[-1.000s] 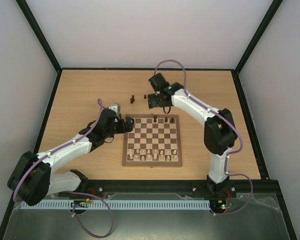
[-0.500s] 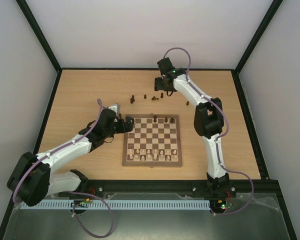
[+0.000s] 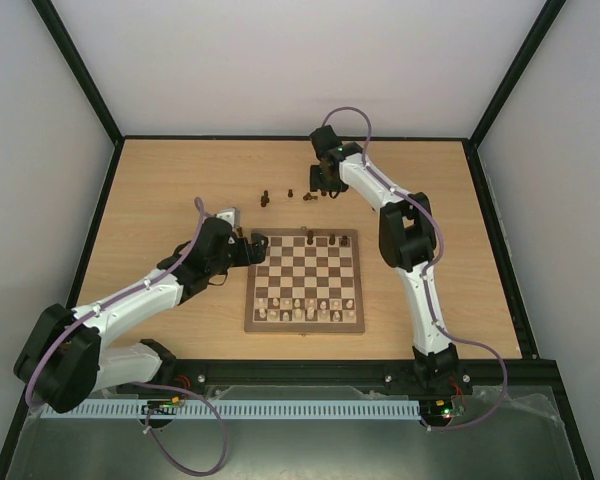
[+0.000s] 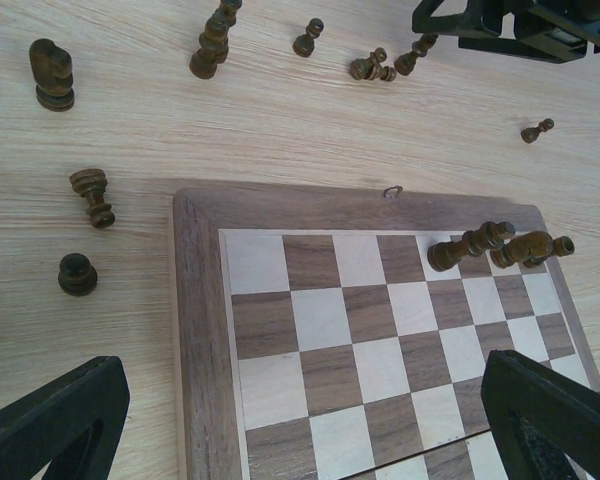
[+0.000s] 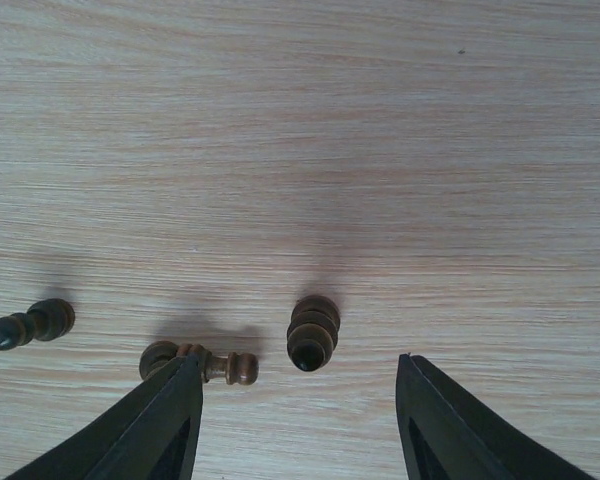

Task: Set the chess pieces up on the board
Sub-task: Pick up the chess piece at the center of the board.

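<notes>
I see my right gripper (image 5: 300,400) hanging with fingers spread wide above a dark chess piece (image 5: 313,333) on the table (image 5: 400,150), beyond the far edge of the board (image 3: 305,275), with a toppled piece (image 5: 205,362) beside it. My left gripper (image 4: 305,420), also spread and holding nothing, hovers by the board's far left corner. Three dark pieces (image 4: 470,245) stand on its far row.

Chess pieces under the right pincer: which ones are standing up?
The dark piece between the right pincer's fingers stands upright, and so does the one at the picture's left edge. The other lies on its side by the left-hand finger.
</notes>
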Available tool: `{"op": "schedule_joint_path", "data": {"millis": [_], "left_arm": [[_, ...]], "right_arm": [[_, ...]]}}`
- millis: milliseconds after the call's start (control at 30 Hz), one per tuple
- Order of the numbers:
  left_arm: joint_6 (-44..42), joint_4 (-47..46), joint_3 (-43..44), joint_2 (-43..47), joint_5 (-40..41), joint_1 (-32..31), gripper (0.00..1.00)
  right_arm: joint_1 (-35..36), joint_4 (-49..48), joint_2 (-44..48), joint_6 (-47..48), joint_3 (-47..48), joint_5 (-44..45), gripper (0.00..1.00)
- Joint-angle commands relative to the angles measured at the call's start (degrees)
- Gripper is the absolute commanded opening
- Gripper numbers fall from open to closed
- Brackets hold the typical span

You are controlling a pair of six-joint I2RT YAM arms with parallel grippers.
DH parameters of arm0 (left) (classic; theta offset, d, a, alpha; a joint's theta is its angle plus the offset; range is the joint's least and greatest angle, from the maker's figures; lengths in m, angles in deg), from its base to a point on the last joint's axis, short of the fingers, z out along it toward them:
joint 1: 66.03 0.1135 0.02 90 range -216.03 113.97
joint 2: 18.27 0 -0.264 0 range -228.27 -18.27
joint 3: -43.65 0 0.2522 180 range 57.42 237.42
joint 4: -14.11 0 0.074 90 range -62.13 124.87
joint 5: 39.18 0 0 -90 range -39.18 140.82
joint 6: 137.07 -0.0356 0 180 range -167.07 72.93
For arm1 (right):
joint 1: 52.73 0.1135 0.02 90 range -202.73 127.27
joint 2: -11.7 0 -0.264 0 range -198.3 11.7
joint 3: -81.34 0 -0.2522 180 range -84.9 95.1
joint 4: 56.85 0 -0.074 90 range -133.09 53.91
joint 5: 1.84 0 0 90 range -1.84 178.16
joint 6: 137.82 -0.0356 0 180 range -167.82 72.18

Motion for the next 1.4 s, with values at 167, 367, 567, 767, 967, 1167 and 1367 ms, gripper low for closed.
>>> {"op": "schedule_joint_path", "data": {"millis": [167,367,567,767,967,1167,1367], "left_arm": [[1.37,2.43,-2.25,7.47,8.29,1.31,0.99],[2.73,3.03,-4.0,12.01,9.96,4.15,0.99],[2.81,2.85,-4.23,11.98,9.31,4.87,0.99],[2.9,2.83,-4.57,12.44,9.2,5.21,1.0],[3.22,2.37,-5.68,13.82,10.07,5.69,1.0],[3.31,1.63,-5.98,13.59,11.39,6.09,1.0],[3.24,1.19,-5.76,11.94,11.53,6.61,0.99]], "right_arm": [[-0.12,1.44,-1.76,-0.06,1.79,0.48,0.54],[-0.12,1.26,-1.52,-0.06,1.8,0.16,0.56],[-0.17,1.22,-1.12,-0.14,1.78,-0.07,0.62],[-0.12,0.92,0.25,-0.42,0.85,-0.72,0.74],[-0.12,-0.01,3.14,-0.55,-1.1,-1.86,0.76],[-0.12,-2.0,6.5,-0.74,-3.4,-3.23,0.79],[-0.12,-0.07,5.36,1.07,0.11,-2.01,0.77]]}}
